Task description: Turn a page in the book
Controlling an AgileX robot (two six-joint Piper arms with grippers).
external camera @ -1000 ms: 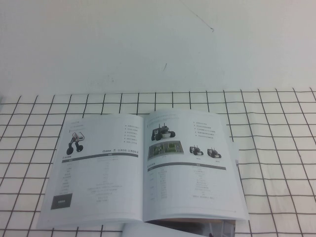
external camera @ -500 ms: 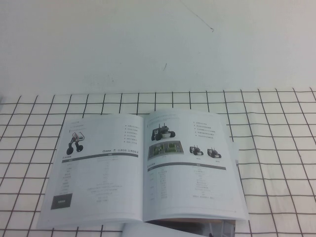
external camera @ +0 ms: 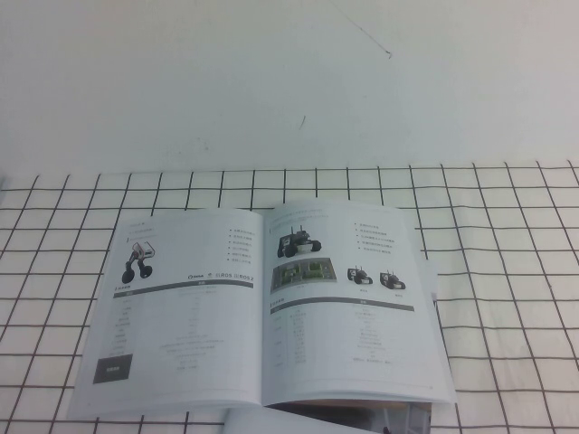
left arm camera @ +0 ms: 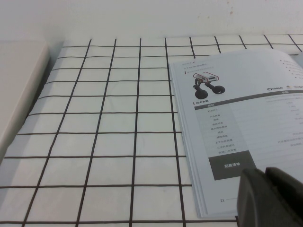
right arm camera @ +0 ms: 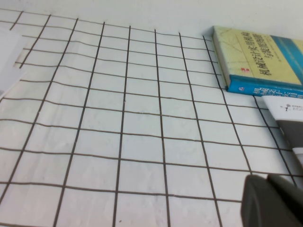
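The book point(external camera: 262, 312) lay open and flat on the white black-gridded cloth point(external camera: 507, 271), lower centre of the high view. The page point(external camera: 353, 303), with black tracked robots, a green picture, a grey bar and a table, was the right-hand leaf, flat. The left-hand leaf point(external camera: 176, 312) showed a white two-wheeled robot.

Neither arm appeared in the high view. In the left wrist view, the left gripper point(left arm camera: 270, 198) showed only as a dark block at the lower right corner, above the near corner of the two-wheeled-robot leaf point(left arm camera: 241, 123); cannot tell how its jaws stood, nothing seen held. In the right wrist view, the right gripper point(right arm camera: 272, 201) was a dark block at the lower right, over bare cloth point(right arm camera: 118, 118); jaw state also cannot be told. A white page corner point(right arm camera: 9, 59) showed at the upper left edge, well apart from that gripper. A blue-and-yellow book point(right arm camera: 260, 61) lay at the upper right, with a white-and-grey object point(right arm camera: 286, 120) just below it.
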